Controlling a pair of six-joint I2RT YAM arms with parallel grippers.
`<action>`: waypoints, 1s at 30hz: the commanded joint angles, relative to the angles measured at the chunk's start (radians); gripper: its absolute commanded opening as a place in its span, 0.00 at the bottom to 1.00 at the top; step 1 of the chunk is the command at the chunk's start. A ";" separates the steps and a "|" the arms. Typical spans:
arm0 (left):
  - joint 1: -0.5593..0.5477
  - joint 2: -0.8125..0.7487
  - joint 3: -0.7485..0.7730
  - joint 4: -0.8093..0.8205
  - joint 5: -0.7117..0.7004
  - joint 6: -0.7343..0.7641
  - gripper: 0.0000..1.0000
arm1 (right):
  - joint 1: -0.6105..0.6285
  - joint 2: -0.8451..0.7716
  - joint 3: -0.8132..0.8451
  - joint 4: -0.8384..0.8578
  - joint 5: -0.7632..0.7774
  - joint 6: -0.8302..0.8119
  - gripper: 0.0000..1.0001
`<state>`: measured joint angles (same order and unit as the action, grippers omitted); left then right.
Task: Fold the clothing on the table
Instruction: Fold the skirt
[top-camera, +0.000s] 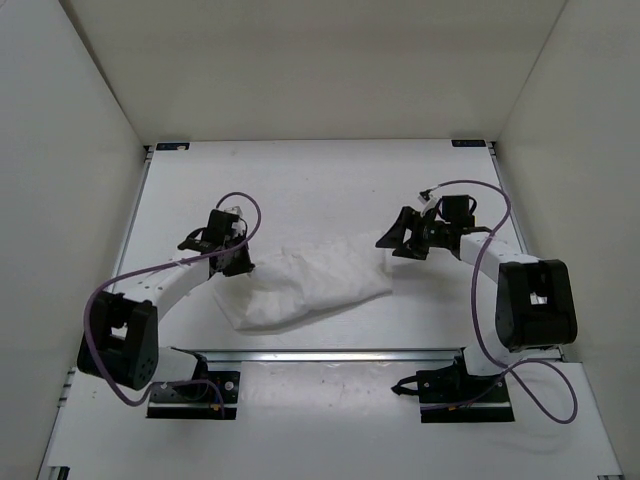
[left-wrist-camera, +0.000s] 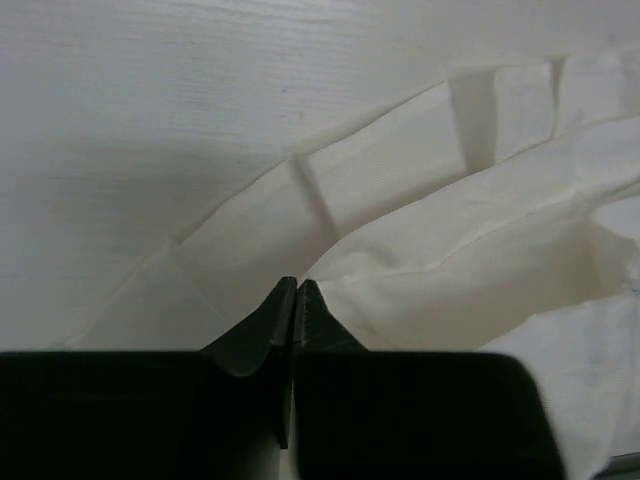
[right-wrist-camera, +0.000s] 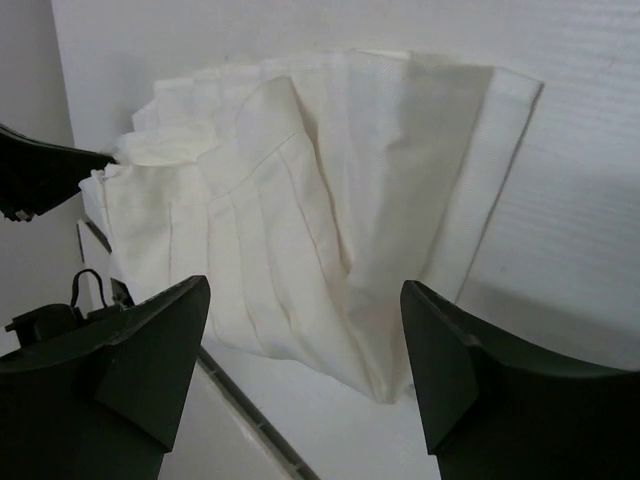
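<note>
The left claw is pressed together at the edge of the clothing. The right claw hangs spread and empty above the surface.

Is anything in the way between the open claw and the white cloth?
No, nothing I can see. The right claw is open and faces the cloth on the table, with nothing between them.

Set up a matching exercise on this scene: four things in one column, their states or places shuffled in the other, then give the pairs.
1. left gripper
2. right gripper
3. clothing
4. metal rail

A. jaws wide open
B. lies creased between the two grippers
C. jaws shut
D. straight strip between the cloth and the arm bases

Pairs: 1-C, 2-A, 3-B, 4-D
</note>
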<state>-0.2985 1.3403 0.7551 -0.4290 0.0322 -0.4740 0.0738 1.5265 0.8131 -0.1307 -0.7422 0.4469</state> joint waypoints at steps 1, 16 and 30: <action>-0.001 0.029 0.052 0.001 -0.089 0.021 0.12 | -0.008 -0.023 0.064 0.037 0.024 -0.057 0.76; -0.022 -0.208 0.192 -0.073 -0.039 0.023 0.72 | 0.201 -0.078 0.070 0.089 0.032 -0.180 0.59; -0.123 -0.221 -0.138 0.159 0.149 -0.163 0.14 | 0.294 0.233 0.325 -0.058 0.133 -0.329 0.81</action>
<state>-0.4400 1.1046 0.6197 -0.3286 0.1654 -0.6231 0.3580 1.7412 1.0863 -0.1802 -0.6353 0.1852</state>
